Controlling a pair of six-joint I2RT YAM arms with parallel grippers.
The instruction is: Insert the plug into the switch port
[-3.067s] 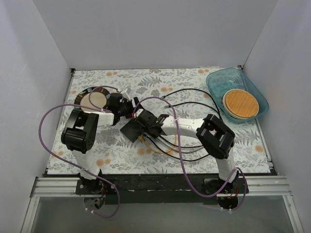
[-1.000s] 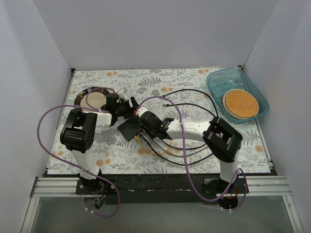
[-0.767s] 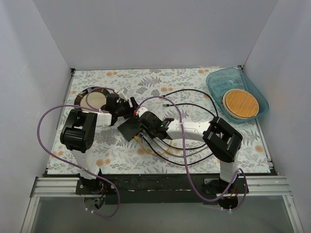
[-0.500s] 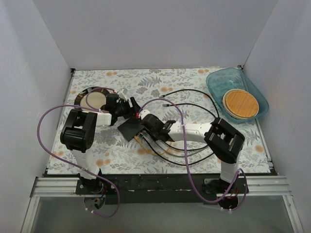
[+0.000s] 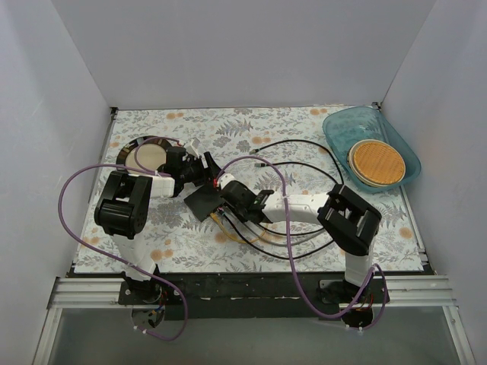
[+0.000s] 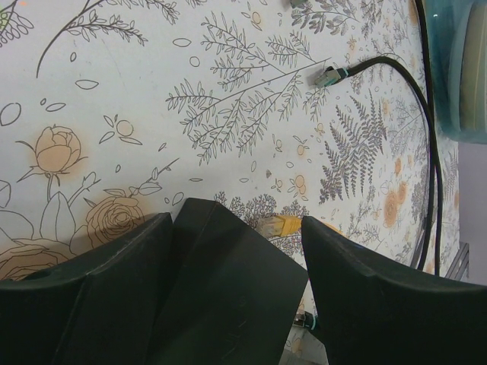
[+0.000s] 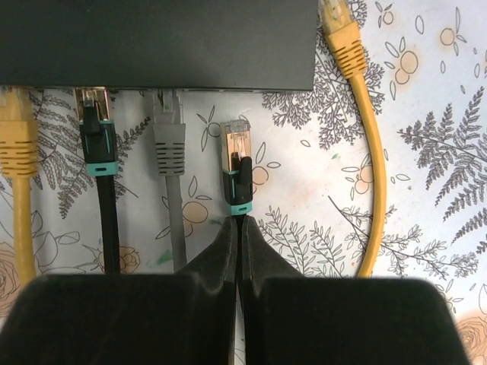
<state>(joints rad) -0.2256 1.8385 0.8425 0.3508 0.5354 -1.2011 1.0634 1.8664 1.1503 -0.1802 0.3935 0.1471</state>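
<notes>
R gripper point(image 7: 237, 224): fingers pressed together on the black cable just behind the plug, so the plug sticks out fwd, free to enter a port.
Plug point(image 7: 237, 163): dead ahead of the tips, metal nose aimed at the switch edge. Near it, not yet touching.
Switch point(image 7: 152, 38): straight ahead of R gripper, port edge facing it; prob. set that way for a straight push.
Neighbours: grey plug point(image 7: 168, 129) just left of the held one, black teal-band plug point(image 7: 95, 129) further left, yellow plug point(image 7: 17, 133) far left, all at the port edge. Target is likely the slot right of grey.
Spare yellow plug point(image 7: 340, 34): ahead-right, beside the switch's end, out of the path.
L gripper point(image 6: 237, 228): fingers spread w/ the switch between them, prob. bracing it vs the push. Pinching or only straddling: can't tell.
Risk: nose slightly off the port; switch sliding back.
</notes>
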